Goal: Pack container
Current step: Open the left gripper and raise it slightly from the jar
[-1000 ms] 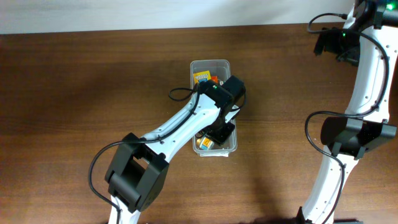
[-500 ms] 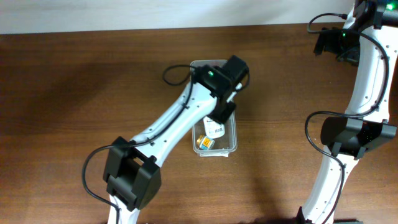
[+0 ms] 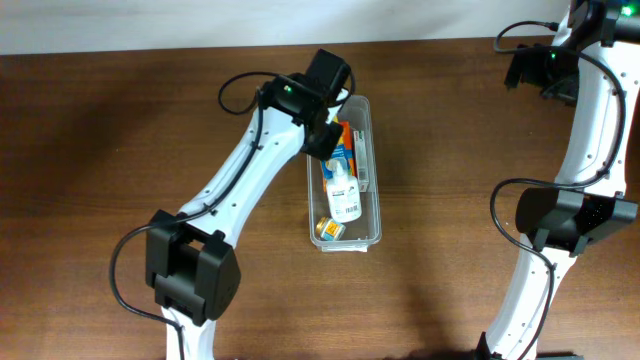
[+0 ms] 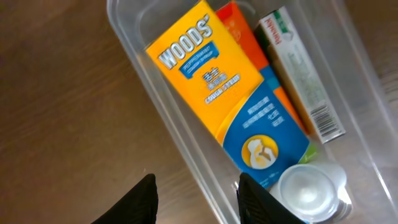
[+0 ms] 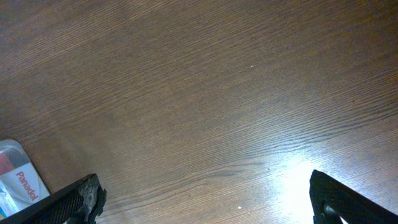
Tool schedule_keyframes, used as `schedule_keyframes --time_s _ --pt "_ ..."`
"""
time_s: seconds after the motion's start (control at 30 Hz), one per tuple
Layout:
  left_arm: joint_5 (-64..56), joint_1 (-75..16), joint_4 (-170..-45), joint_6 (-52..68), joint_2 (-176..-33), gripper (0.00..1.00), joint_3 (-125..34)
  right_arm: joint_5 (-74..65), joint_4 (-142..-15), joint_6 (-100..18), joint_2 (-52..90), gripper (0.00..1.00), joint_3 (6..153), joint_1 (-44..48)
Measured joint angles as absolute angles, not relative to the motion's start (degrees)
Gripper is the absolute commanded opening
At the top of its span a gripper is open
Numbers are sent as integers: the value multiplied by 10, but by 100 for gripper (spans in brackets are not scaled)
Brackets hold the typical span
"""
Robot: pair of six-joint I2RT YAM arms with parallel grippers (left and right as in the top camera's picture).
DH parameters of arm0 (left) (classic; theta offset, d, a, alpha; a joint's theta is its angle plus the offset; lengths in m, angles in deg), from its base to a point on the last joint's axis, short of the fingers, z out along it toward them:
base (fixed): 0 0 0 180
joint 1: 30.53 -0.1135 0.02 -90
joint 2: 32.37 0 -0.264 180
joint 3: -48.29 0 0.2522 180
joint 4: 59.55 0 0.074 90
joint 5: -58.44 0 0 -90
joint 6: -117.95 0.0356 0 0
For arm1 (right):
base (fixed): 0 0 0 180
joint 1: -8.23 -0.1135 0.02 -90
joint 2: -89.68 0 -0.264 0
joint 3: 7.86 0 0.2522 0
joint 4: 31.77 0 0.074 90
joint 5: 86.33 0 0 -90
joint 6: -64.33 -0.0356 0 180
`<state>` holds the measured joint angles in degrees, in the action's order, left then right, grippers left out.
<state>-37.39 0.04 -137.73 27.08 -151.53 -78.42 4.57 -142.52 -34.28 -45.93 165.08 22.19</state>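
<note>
The container [image 3: 376, 150] is a long clear bin in the middle of the table. In it lie a yellow and blue Woods box [image 4: 211, 87], an orange box [image 4: 239, 31] beside it, a green and white box [image 4: 298, 74], a white bottle [image 3: 345, 196] and a small yellow box [image 3: 328, 230]. My left gripper [image 4: 196, 199] hovers over the bin's left wall near its far end, jaws a little apart, open, with nothing between them. The bottle's clear cap [image 4: 308, 193] lies just right of it. My right gripper [image 5: 202, 199] is wide open over bare table at the far right.
A white Panadol box [image 5: 22, 180] lies in the clear bin at the lower left edge of the right wrist view. The right arm [image 3: 585, 150] stands along the table's right side. Dark wood table [image 3: 120, 150] stretches left of the bin.
My left arm has risen out of the bin's near end and swung toward its far left corner, uncovering the white bottle lying inside. The right arm has not moved.
</note>
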Motion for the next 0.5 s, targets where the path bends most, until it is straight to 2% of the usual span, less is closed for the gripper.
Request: schedule_keyframes --time_s 0.5 --pt "-283 19 -1374 296 -1515 42 -784 46 -1425 -343 -459 98 1651 222"
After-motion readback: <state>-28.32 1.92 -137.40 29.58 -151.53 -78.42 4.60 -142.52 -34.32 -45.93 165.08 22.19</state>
